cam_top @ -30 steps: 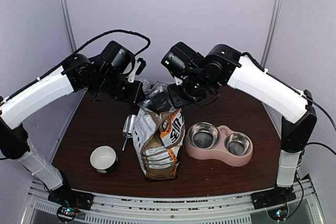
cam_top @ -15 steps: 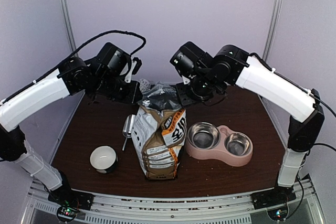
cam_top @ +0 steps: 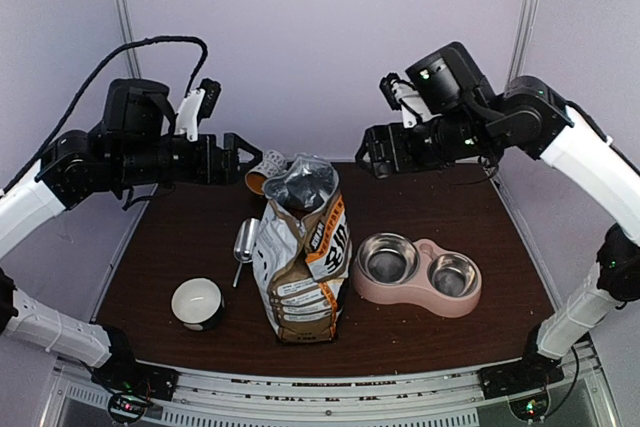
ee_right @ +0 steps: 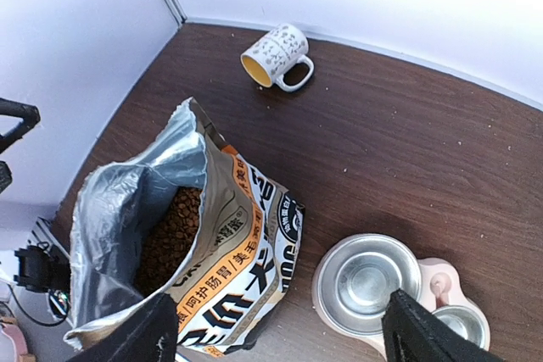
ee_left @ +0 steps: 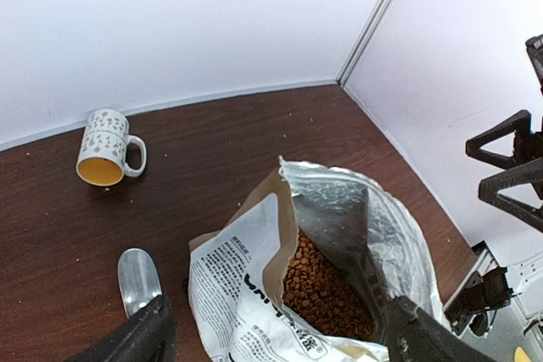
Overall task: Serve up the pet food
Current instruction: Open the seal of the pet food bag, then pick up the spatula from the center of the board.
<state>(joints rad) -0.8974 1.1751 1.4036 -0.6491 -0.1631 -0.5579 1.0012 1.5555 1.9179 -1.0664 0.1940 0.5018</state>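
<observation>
Both pincers gape wide and hold nothing. The left pincer (cam_top: 245, 157) and right pincer (cam_top: 372, 152) hang in the air on either side of the bag's (cam_top: 300, 277) open top, touching nothing. The bag stands upright on the counter (cam_top: 450, 217), mouth up. It is printed with Chinese characters, among them 呵护肠胃. The pet food (ee_left: 327, 290) lies inside as a loose heap, stretched along the mouth's slit.
</observation>
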